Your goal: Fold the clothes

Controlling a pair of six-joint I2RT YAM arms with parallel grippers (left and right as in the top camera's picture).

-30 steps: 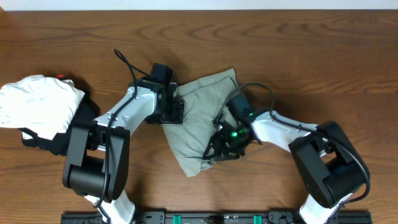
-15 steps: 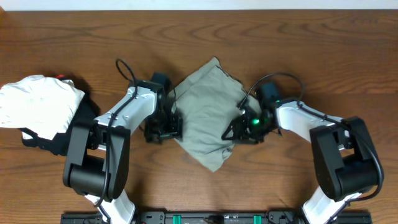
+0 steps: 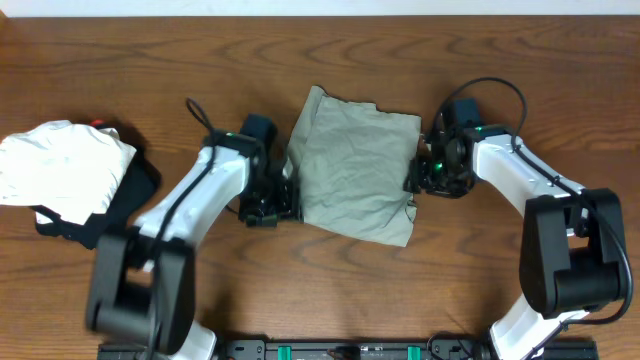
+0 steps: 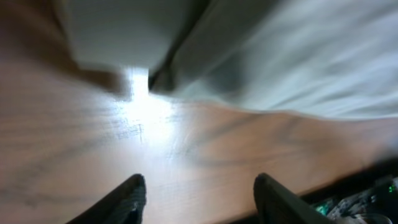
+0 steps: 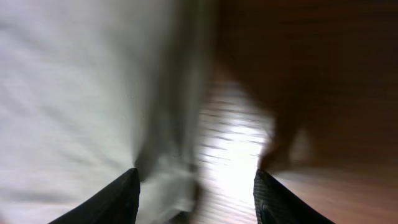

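At the middle of the brown wooden table (image 3: pixel 500 60), the pale khaki cotton shorts (image 3: pixel 355 170) lie folded into a rough, slightly skewed rectangle, with bare wood open beyond their top and bottom edges. The left fingers (image 4: pixel 127 199) stand apart just off the left edge and the right fingers (image 5: pixel 118 196) stand apart at the right edge, neither pair clamped on cloth. A crumpled white garment (image 3: pixel 60 170) on a black garment (image 3: pixel 125 205) lies well apart at the table's left end.

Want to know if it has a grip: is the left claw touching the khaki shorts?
Apart. The left wrist view shows bare table between the left claw and the edge of the shorts, with nothing held.
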